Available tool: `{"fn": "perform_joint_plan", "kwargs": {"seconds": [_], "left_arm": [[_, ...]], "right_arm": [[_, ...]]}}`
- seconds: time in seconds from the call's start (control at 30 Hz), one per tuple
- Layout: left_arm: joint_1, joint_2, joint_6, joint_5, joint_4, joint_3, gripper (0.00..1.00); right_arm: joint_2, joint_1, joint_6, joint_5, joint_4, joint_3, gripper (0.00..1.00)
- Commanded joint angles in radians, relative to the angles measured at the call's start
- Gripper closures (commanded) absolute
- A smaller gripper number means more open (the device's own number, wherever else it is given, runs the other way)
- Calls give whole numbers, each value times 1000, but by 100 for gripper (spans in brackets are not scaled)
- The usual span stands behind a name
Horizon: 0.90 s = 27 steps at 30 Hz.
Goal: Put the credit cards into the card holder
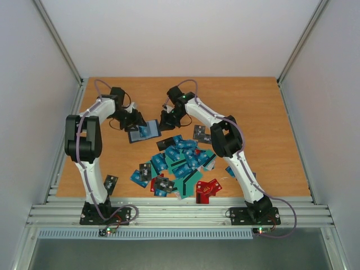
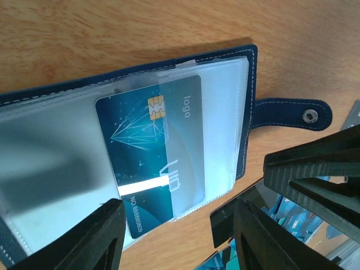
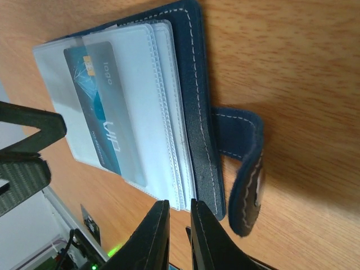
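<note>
The card holder (image 1: 143,133) lies open on the counter (image 1: 253,112), left of the middle of the top view, just above the pile of cards (image 1: 180,163). A teal card (image 2: 157,152) is only partway into a clear sleeve (image 2: 225,112). Its left long side sticks out in the left wrist view.

The left fingers (image 2: 101,236) are spread wide and hold nothing. The card's lower end sits between them. The right fingers (image 3: 154,236) are squeezed close together at the holder's near edge, and I see nothing between them.

I think the job now is to push the card all the way in. Push on the side that sticks out, straight into the sleeve, and go slowly. Press the holder flat so it can't slide. Keep off the strap (image 2: 292,112).
</note>
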Motion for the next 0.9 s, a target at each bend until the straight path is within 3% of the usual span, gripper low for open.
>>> {"fn": "perform_joint_plan", "kwargs": {"seconds": [0.0,0.2,0.87], "left_arm": [[-12,42,5,-25,34,26,45],[-18,47,3,-96,15,40,46],[-73,133,3,-55,5,115,46]], "right_arm": [[17,3,-18,6,-28,46,87],[32,3,-17,-8,-29,56,87],[66,2,-14,-13,-49,68,88]]}}
